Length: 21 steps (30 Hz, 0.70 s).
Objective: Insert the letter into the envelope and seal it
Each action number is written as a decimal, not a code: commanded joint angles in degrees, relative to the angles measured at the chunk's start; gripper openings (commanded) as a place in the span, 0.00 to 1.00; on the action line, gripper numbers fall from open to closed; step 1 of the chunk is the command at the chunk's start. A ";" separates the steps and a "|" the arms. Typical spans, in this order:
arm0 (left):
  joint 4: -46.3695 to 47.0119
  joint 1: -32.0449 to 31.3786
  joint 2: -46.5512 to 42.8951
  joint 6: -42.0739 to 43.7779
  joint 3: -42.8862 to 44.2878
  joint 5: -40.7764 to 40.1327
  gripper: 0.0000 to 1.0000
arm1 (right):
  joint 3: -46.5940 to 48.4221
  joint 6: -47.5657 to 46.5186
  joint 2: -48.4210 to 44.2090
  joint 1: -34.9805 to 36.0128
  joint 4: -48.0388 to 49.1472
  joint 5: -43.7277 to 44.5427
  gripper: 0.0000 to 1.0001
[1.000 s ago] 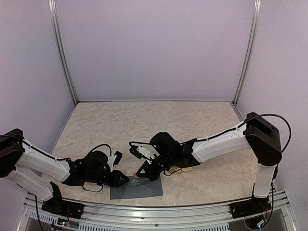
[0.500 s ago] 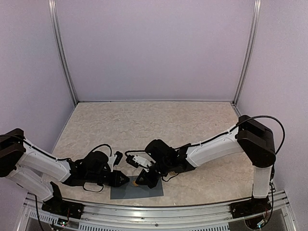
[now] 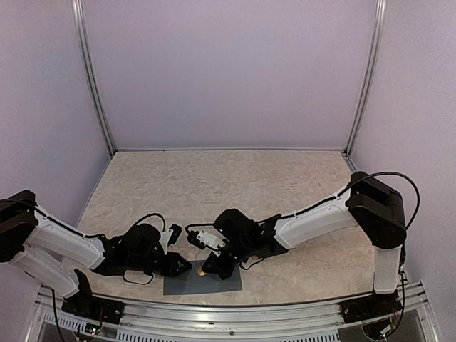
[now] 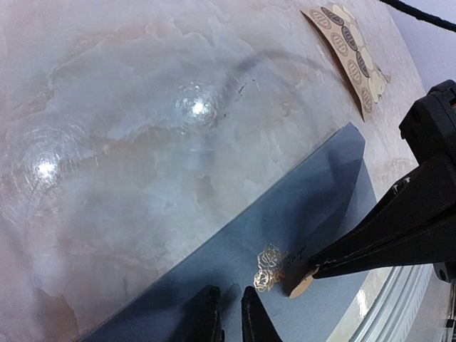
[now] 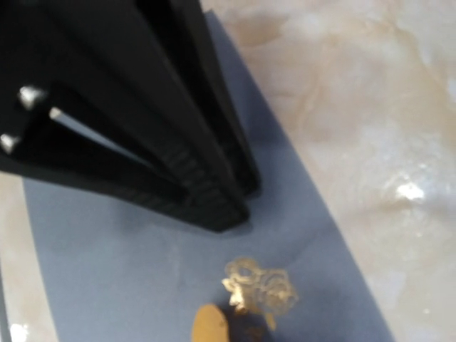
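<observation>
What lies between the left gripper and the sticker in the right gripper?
A gold ornament on the envelope lies there, close beside the sticker. The left wrist view shows it best.

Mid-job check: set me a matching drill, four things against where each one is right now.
1 envelope
2 sticker sheet
3 round sticker
4 left gripper

A pinched in the right gripper's tips
B flat at the table's near edge
C tips nearly together over the envelope
D on the table, off the envelope

Pairs: 1-B, 2-D, 3-A, 4-C
</observation>
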 commanded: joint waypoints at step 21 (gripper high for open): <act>-2.53 -0.42 -0.35 -0.61 -1.44 -1.04 0.09 | -2.33 -4.58 -2.62 2.72 4.41 5.30 0.00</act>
